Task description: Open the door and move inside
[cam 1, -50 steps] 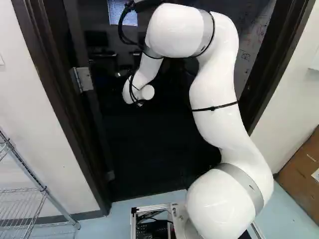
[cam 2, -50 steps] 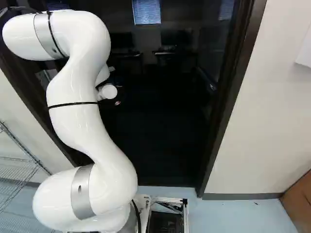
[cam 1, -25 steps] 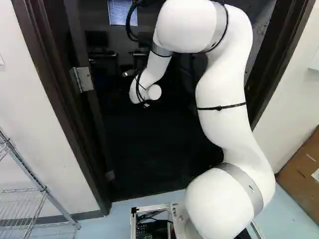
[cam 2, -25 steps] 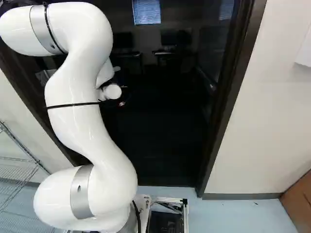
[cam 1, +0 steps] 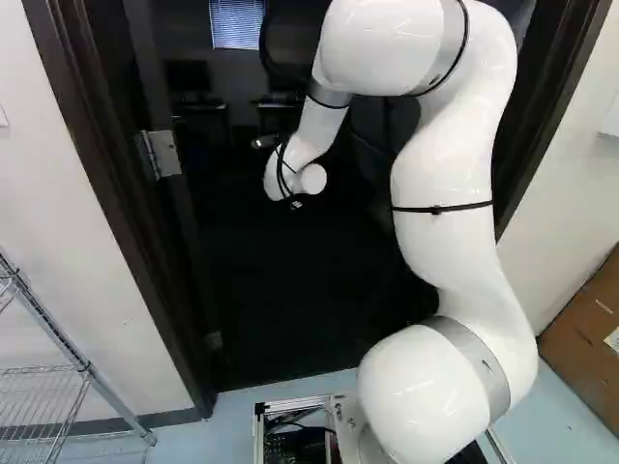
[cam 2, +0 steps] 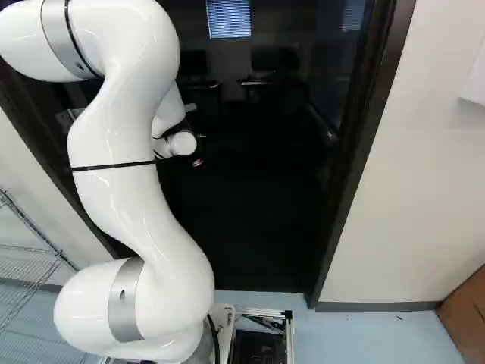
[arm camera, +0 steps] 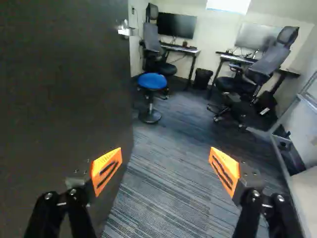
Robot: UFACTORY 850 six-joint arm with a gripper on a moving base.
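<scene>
My gripper, mostly lost against the dark doorway, is at the arm's far end in the left base view. In the wrist view the gripper is open with nothing between its orange pads. The dark door stands swung open beside one finger, its silver handle farther ahead, untouched. How close that finger is to the door's face, I cannot tell. A metal hinge shows at the left of the doorway in the left base view.
Dark frame posts flank the doorway. Inside are a blue stool, office chairs, desks and a bin. A wire rack stands outside left, a cardboard box outside right.
The upper arm and wrist have shifted steadily rightward in the left base view; the wrist also moves rightward in the right base view. The base and doorway have stayed put.
</scene>
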